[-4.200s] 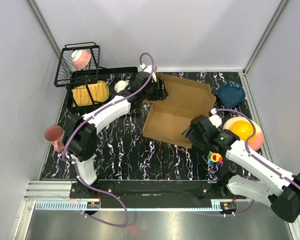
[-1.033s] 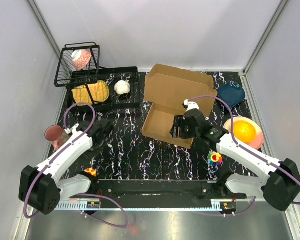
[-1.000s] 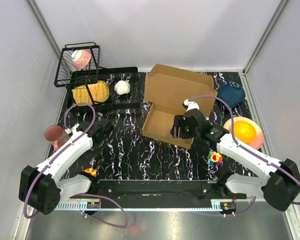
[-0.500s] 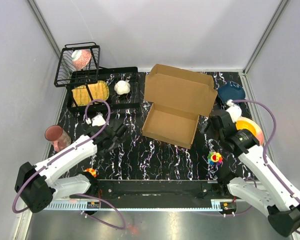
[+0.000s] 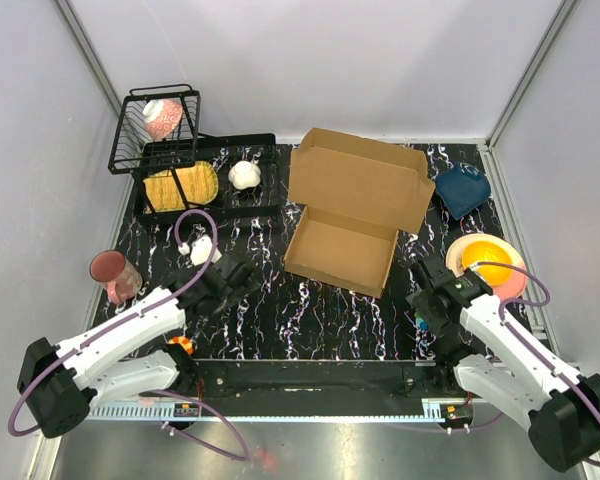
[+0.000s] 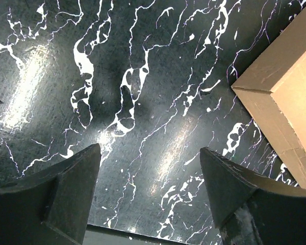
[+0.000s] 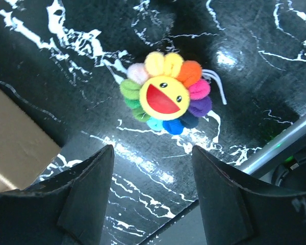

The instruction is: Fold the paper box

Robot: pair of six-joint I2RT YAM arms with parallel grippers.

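**Both grippers off the box, nothing held**

So here's where it's at. The box [image 5: 348, 215] sits on the table [image 5: 310, 320], out ahead of both grippers. It's ahead and to the right of the left gripper [image 5: 248, 276], and ahead and to the left of the right gripper [image 5: 423, 300]. Neither one touches it. The tray part lies flat with its side walls up, and the big lid panel is open on the far side.

Left gripper: jaws spread wide with nothing between them, just bare marbled table underneath. In its wrist view the two fingers [image 6: 66, 189] frame the tabletop. A corner of the box shows off to the right, past the right finger and clear of it.

Right gripper: also spread open and empty. It sits just off the near right corner of the box. In its wrist view a rainbow flower toy [image 7: 166, 94] lies on the table just past the fingertips, lined up with the gap but not inside it. A bit of box shows to the left of the left finger.

Other stuff: a pink cup [image 5: 110, 270] sits well off to the left of the left gripper. An orange bowl [image 5: 490, 262] is near the right gripper, on its right side.
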